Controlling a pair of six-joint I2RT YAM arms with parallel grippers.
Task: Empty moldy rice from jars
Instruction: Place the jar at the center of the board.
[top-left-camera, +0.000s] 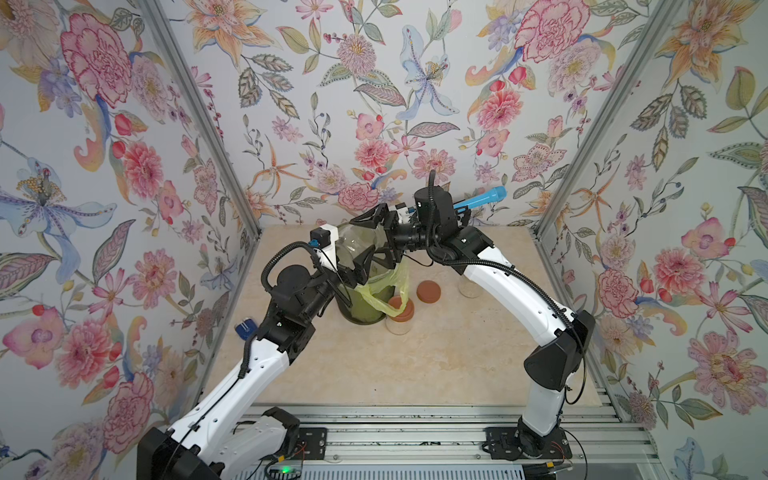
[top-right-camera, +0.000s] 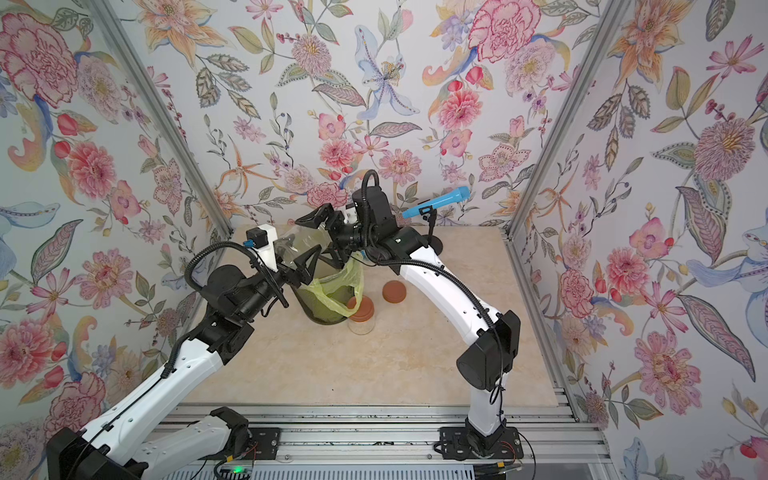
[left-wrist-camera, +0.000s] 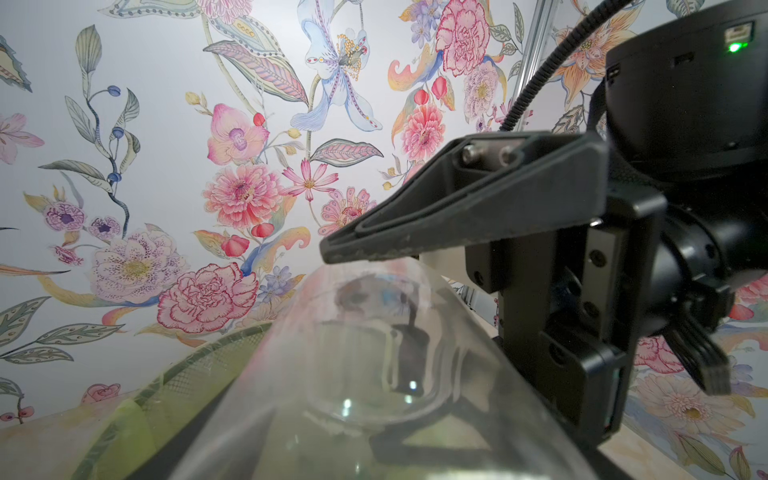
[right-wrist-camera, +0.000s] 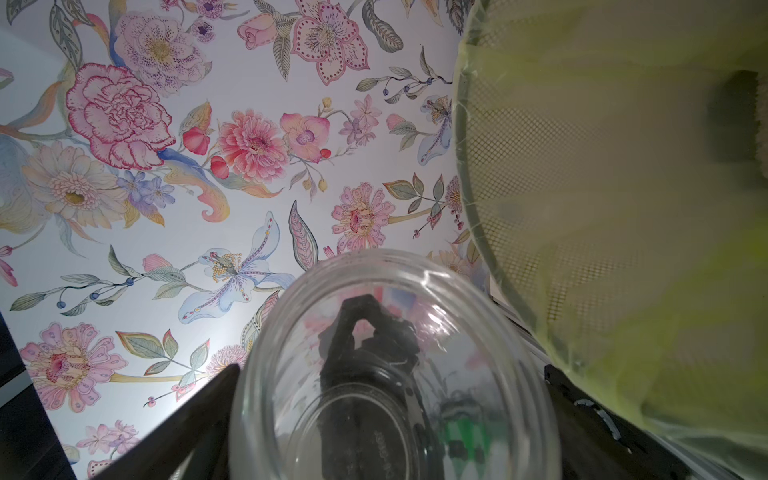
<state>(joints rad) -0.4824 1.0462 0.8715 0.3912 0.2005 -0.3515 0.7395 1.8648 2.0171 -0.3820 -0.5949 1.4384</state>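
Right wrist view shows the right gripper (right-wrist-camera: 392, 370) with its two dark, matte fingers spread wide apart, straddling the open jar (right-wrist-camera: 395, 291), a squat round vessel of clear glass with ridged rings at its rim. The wallpaper and a black gripper body show straight through the glass. In the left wrist view one of those fingers lies right along the glass; whether it presses I cannot tell. The left gripper (top-left-camera: 358, 268) comes in from the near left and is closed on the same jar, which hangs tilted just above the bin (top-left-camera: 361, 307). That bin is a tall, dark mesh cylinder lined with a thin, crinkled yellow-green bag (top-left-camera: 386, 299). Just right of the bin stands a lidded jar (top-left-camera: 400, 322) with a smooth reddish-brown round cap, and the table (top-left-camera: 398, 329) shows through its clear wall; the bag's loose flap hangs against it. Farther right a loose lid (top-left-camera: 429, 291) of the same reddish-brown lies flat on the beige marbled table (top-left-camera: 415, 365). Beyond it, half hidden by the right arm, a third jar (top-left-camera: 469, 289) stands empty. That makes three jars, two reddish-brown lids and one bin.
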